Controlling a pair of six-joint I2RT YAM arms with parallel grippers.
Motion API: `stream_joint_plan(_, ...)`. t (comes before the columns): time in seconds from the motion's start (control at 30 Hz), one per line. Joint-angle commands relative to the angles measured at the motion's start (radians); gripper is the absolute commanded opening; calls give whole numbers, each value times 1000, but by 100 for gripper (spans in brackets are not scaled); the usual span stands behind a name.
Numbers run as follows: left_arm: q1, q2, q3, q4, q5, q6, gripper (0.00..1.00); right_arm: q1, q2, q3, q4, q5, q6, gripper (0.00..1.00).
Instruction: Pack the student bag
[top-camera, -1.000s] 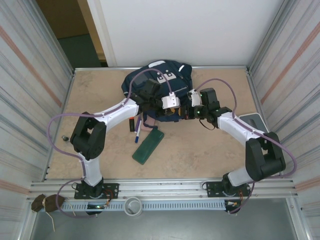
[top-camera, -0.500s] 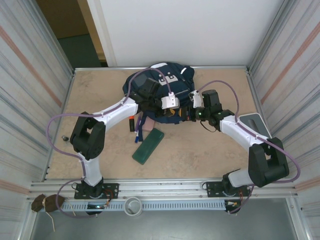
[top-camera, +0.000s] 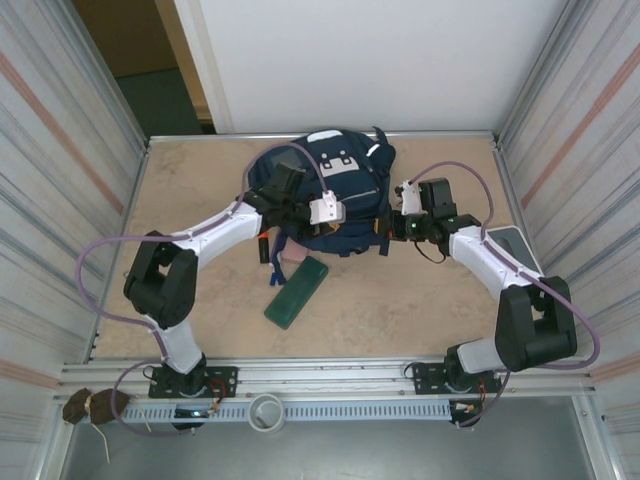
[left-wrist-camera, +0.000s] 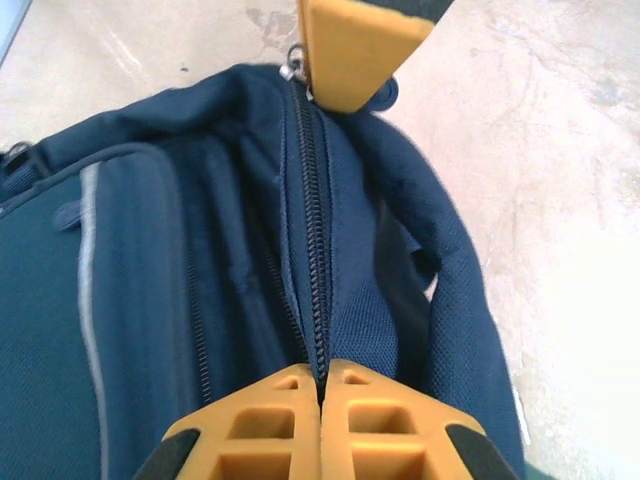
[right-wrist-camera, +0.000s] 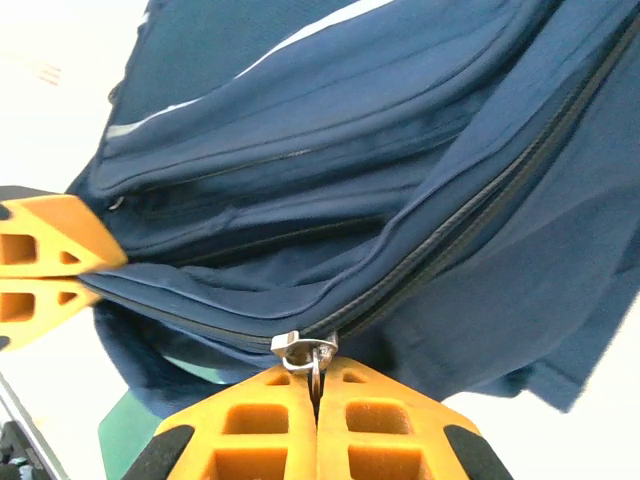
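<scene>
The student bag (top-camera: 340, 185), a navy backpack with a white patch, lies at the back middle of the table. My left gripper (left-wrist-camera: 322, 380) is shut on the bag's fabric right at the zipper line (left-wrist-camera: 312, 250). That gripper sits at the bag's near edge (top-camera: 338, 226). My right gripper (right-wrist-camera: 316, 375) is shut on the metal zipper pull (right-wrist-camera: 305, 348), at the bag's right side (top-camera: 388, 222). The closed zipper runs between the two grippers. One right finger (left-wrist-camera: 350, 50) shows at the zipper's far end, and the left fingers (right-wrist-camera: 45, 250) show at the left edge.
A flat dark green case (top-camera: 297, 291) lies in front of the bag, with pens (top-camera: 272, 265) and a pink item (top-camera: 296, 255) beside it. A grey flat device (top-camera: 508, 243) rests by the right wall. Metal walls close in both sides.
The left gripper has shut on the bag at the zipper. Both grippers moved slightly apart and the bag now reaches slightly further right.
</scene>
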Motion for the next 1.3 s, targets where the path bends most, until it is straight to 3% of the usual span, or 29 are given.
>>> stream_joint_plan(0.0,51,-54,-22,37,-77,22,0,-13,29,37,-79,44,-24,0)
stream_joint_plan(0.1,82,-59,-35,43,-91,-21,1,21,30,38,-34,10,-21,0)
stream_joint_plan(0.27,81,-96,-27,-8,-41,-124,36,76,10,36,72,-71,30,0)
stream_joint_plan(0.37,42,-119,-32,-16,-41,-155,49,115,-4,45,109,-88,54,0)
stream_joint_plan(0.47,-6,-114,-27,-29,-50,-145,54,143,-18,57,133,-102,76,0)
stream_joint_plan(0.7,-48,-49,40,-91,-18,-149,56,188,-42,77,157,-106,101,0)
stream_joint_plan(0.77,-55,-39,42,-92,1,-147,54,195,-44,81,163,-112,101,0)
stream_joint_plan(0.83,-54,-24,53,-103,-2,-140,46,196,-44,81,166,-115,100,0)
stream_joint_plan(0.97,-29,-11,82,-146,-3,-123,12,158,-55,65,126,-107,72,0)
stream_joint_plan(1.03,-3,-34,83,-154,33,-120,0,130,-52,73,31,-28,18,0)
stream_joint_plan(1.13,42,-110,21,-91,113,-127,0,79,-22,91,-93,104,-42,0)
stream_joint_plan(1.27,111,-215,-109,76,201,-197,0,55,27,111,-135,229,-74,0)
